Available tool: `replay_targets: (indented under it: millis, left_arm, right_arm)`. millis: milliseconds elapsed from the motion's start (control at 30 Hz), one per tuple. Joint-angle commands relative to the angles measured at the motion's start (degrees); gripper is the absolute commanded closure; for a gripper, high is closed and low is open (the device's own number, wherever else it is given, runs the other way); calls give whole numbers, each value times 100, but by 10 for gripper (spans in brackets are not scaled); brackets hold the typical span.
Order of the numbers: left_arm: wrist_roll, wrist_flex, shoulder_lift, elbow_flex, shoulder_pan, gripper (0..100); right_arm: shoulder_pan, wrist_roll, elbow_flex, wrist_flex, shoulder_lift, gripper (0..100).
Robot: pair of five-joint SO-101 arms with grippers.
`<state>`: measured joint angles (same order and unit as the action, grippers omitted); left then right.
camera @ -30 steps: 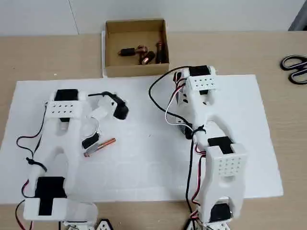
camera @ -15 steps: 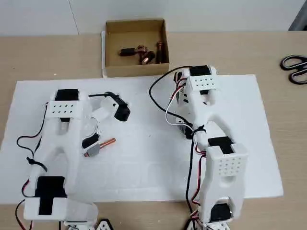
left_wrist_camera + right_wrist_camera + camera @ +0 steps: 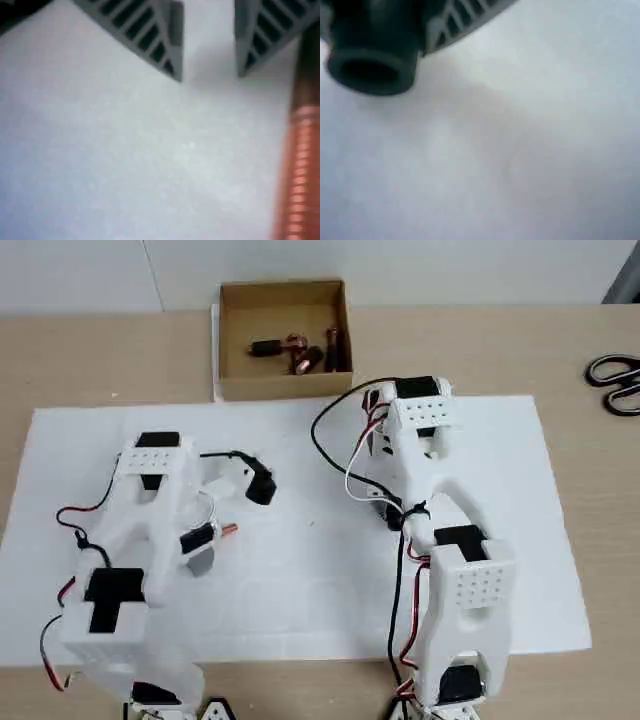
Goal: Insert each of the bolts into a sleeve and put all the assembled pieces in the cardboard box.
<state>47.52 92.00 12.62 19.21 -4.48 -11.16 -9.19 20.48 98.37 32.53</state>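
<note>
**Left arm closes in on the last loose bolt**

The left arm has swung forward and across the white sheet (image 3: 300, 610) in the past second. Earlier the copper bolt (image 3: 300, 165) lay in full view beside the arm; now the arm covers most of it, and from above only the bolt's copper tip pokes out. The bolt itself has hardly moved and lies flat on the sheet.

The left gripper (image 3: 207, 74) hangs low over the sheet with its jaws apart and nothing between them – the bolt sits just outside one jaw, not in the gap. My guess is the grasp is lined up a little to one side and needs a small sideways correction before the jaws close.

The right arm has not shifted at all. The right gripper (image 3: 415, 37) appears clamped on a black sleeve (image 3: 370, 70), open end outward, waiting close above the sheet.

The cardboard box (image 3: 283, 288) beyond the sheet already holds several assembled pieces (image 3: 300, 355) – so this pair looks like the last.
</note>
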Motion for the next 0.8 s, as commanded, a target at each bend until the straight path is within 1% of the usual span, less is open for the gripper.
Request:
replay_targets:
  millis: [0,100,300,367,533,633,767]
  left_arm:
    - [35,-97,26,-127,0,962]
    - [35,-9,-18,-224,26,964]
    - [35,844,-18,-1068,26,960]
    - [26,853,-26,-1270,26,958]
    - [35,844,-18,-1402,18,901]
    - [132,818,35,-1402,18,900]
    - [158,536,44,-1376,-105,896]
  right_arm:
    - [48,53,18,127,-382,995]
    - [48,53,-44,127,-382,995]
    - [40,53,-369,119,-391,995]
    - [40,53,-466,110,-391,995]
    - [40,53,-492,101,-391,995]
    - [40,53,-492,101,-391,995]
    - [40,53,-492,101,-391,995]
